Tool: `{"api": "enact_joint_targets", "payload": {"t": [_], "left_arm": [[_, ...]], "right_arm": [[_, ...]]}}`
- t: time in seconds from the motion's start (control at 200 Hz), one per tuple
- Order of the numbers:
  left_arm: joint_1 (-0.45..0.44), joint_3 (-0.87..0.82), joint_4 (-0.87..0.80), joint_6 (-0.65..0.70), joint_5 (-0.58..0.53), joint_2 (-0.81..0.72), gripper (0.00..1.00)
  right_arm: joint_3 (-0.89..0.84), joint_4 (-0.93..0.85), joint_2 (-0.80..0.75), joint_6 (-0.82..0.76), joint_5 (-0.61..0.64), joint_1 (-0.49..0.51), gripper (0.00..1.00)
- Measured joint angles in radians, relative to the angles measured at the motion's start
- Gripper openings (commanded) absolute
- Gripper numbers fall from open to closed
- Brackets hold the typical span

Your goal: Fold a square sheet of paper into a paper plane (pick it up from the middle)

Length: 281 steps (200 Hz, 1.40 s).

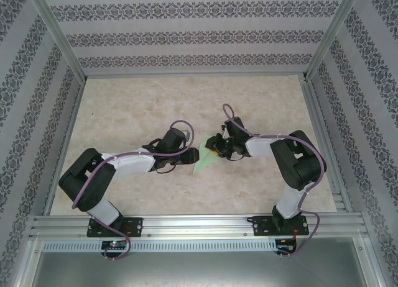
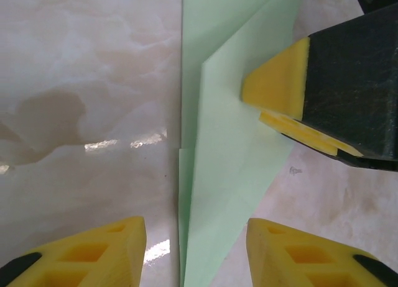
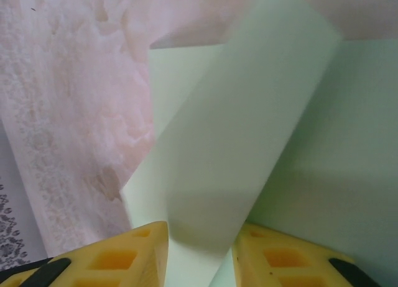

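The square sheet of paper lies folded into a slim pale green paper plane (image 1: 204, 161) at the table's centre, between the two arms. In the left wrist view the paper plane (image 2: 230, 163) points down toward me, its tip lying flat between the fingers of my left gripper (image 2: 196, 250), which is open and touches nothing. My right gripper (image 2: 273, 110) reaches in from the upper right with its yellow fingertips close together on the paper's right edge. In the right wrist view a raised flap of the paper plane (image 3: 249, 132) curves up between the fingers of the right gripper (image 3: 199, 256).
The beige marbled table (image 1: 137, 107) stretches out around both arms, walled by patterned panels. Aluminium rails (image 1: 199, 225) run along the near edge, where both arm bases are bolted. My left gripper (image 1: 191, 155) and right gripper (image 1: 214, 151) nearly meet over the paper.
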Motion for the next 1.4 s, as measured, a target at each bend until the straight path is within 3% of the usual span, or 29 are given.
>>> {"api": "enact_joint_targets", "payload": {"t": [0.205, 0.465, 0.724, 0.899, 1.079, 1.189, 1.324, 1.404], "left_arm": [[0.037, -0.06, 0.037, -0.023, 0.03, -0.001, 0.67], [0.095, -0.132, 0.129, -0.066, 0.107, -0.03, 0.82], [0.158, -0.181, 0.267, -0.114, 0.261, -0.056, 0.99], [0.189, -0.187, 0.399, -0.186, 0.368, -0.079, 1.0], [0.194, -0.197, 0.585, -0.281, 0.45, -0.089, 0.89], [0.193, -0.197, 0.656, -0.319, 0.464, -0.101, 0.72], [0.193, -0.203, 0.705, -0.341, 0.462, -0.127, 0.59], [0.193, -0.204, 0.717, -0.35, 0.459, -0.139, 0.44]], "right_arm": [[-0.045, 0.151, 0.008, 0.057, -0.04, 0.0, 0.25], [-0.097, 0.298, 0.024, 0.127, -0.069, -0.006, 0.06], [-0.118, 0.418, -0.041, 0.162, -0.148, -0.039, 0.05], [-0.105, 0.481, -0.142, 0.175, -0.237, -0.054, 0.06], [-0.066, 0.543, -0.169, 0.22, -0.304, -0.054, 0.07], [-0.063, 0.582, -0.169, 0.257, -0.33, -0.054, 0.07], [-0.063, 0.608, -0.169, 0.286, -0.349, -0.054, 0.07], [-0.063, 0.62, -0.167, 0.295, -0.357, -0.054, 0.08]]}}
